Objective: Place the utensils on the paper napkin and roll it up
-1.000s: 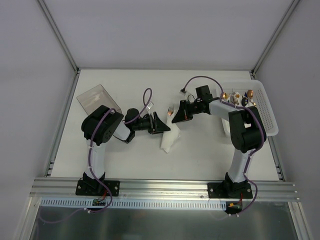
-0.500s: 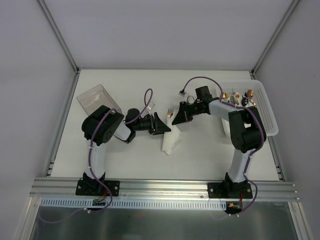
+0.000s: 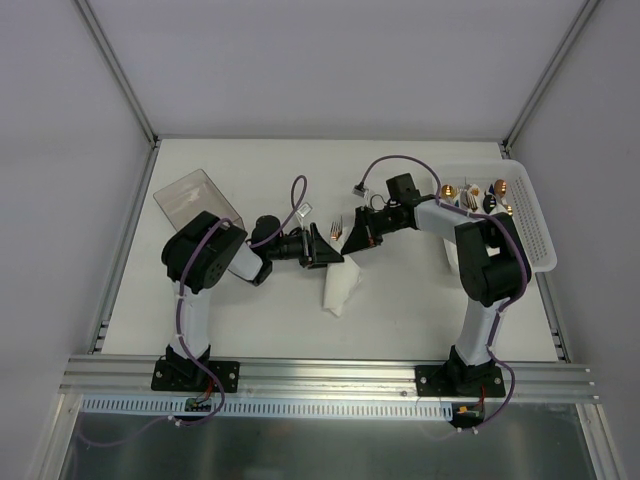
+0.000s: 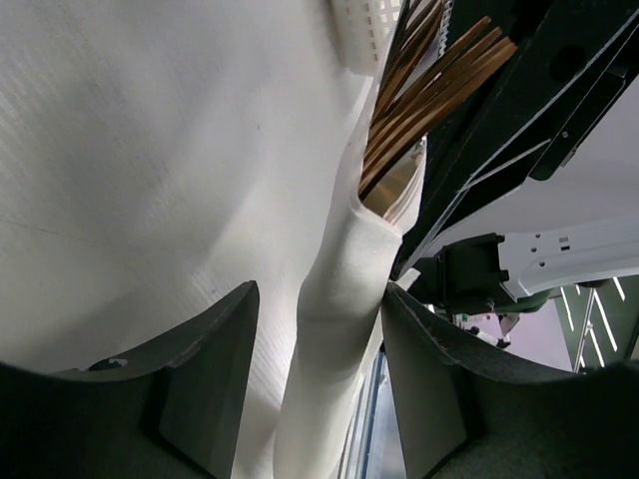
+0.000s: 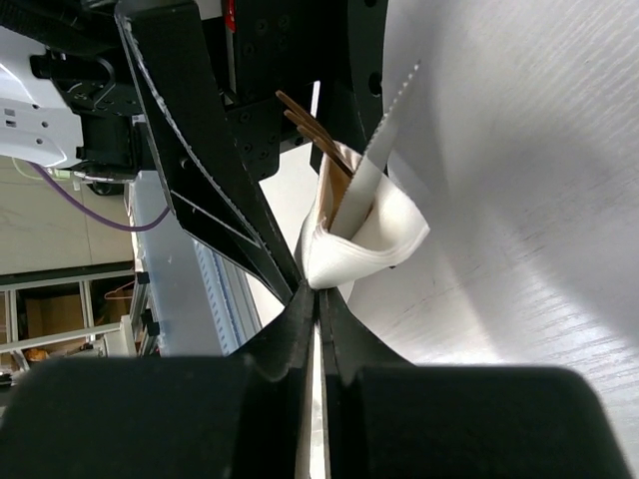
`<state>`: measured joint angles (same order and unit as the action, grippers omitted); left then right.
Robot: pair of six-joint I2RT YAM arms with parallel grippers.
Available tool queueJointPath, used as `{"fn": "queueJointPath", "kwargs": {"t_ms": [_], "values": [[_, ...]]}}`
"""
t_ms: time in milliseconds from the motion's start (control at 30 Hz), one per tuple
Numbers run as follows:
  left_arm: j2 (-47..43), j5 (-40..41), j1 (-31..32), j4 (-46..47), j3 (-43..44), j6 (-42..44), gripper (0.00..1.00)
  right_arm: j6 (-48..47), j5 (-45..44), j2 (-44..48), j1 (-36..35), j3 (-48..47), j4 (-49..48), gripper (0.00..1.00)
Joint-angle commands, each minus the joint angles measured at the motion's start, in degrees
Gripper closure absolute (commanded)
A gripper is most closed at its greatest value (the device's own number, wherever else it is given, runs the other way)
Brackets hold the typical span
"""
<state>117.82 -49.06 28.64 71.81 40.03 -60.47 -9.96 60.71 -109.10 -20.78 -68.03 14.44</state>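
The paper napkin is a white roll held up above mid-table, with the tines of a copper fork poking out of its far end. My left gripper is open and straddles the roll. In the left wrist view the roll runs between the two fingers, and the copper utensils jut from its mouth. My right gripper is shut on the napkin's edge. In the right wrist view its jaws meet at the folded white corner, and utensil ends show inside.
A white perforated basket with more cutlery stands at the right edge, behind the right arm. A clear plastic box lies tipped at the back left. Both grippers crowd close together over the roll.
The right gripper has shifted slightly left and nearer with the napkin's edge. The roll has moved a little toward the near side. The left gripper has hardly moved.
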Motion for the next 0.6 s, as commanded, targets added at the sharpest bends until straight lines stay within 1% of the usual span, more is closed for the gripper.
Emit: {"fn": "queueJointPath", "kwargs": {"t_ms": [0, 133, 267, 300, 367, 400, 500, 533, 567], "values": [[-3.38, -1.30, 1.06, 24.52, 1.45, 0.44, 0.48, -1.56, 3.98, 2.58, -0.76, -2.55, 1.74, 1.00], [-3.91, -2.26, 1.33, 24.52, 1.63, 0.53, 0.52, -1.38, 4.51, 2.31, -0.76, -2.81, 1.74, 1.00], [-4.35, -2.71, 1.85, 24.52, 1.54, 0.70, 0.62, -1.12, 5.38, 2.05, -0.93, -3.34, 2.00, 1.00], [-4.53, -2.71, 2.03, 24.52, 1.45, 0.79, 0.67, -1.38, 5.47, 2.05, -0.85, -3.51, 2.17, 1.00], [-4.88, -2.88, 2.21, 24.52, 1.19, 0.96, 0.73, -1.64, 5.82, 2.05, -0.85, -3.69, 2.44, 1.00], [-5.40, -2.89, 2.29, 24.52, 1.28, 0.88, 0.78, -1.65, 6.09, 2.05, -0.85, -3.69, 2.79, 1.00], [-6.63, -2.89, 2.29, 24.52, 0.93, 0.88, 0.83, -1.73, 6.62, 1.78, -0.93, -4.57, 3.58, 1.00], [-6.90, -2.80, 2.38, 24.52, 0.75, 0.79, 0.87, -1.73, 6.79, 1.78, -0.85, -4.83, 3.67, 1.00], [-7.25, -2.62, 2.29, 24.52, 0.58, 0.62, 0.89, -1.56, 6.71, 1.87, -0.93, -5.35, 4.02, 1.00]]}}
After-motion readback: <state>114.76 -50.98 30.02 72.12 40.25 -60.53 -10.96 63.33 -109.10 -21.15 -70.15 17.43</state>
